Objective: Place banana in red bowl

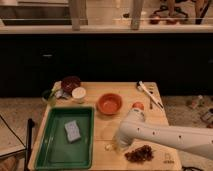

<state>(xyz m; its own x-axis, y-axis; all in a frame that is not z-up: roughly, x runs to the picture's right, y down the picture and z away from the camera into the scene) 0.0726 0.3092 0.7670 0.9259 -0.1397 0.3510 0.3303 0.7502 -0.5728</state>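
One banana [146,90] right at front-edge pincer [115,144]

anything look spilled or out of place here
Nothing is spilled or tipped. The banana lies at the front middle of the table, outside the red bowl; the gripper is low beside the green tray.

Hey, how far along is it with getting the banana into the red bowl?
Nothing looks done yet: the red bowl holds nothing. In hand: the gripper is low at the table front, between the green tray and a dark cluster, beside a pale sliver that may be the banana; whether it is gripped cannot be seen. Left: lift it, carry it to the bowl, release.
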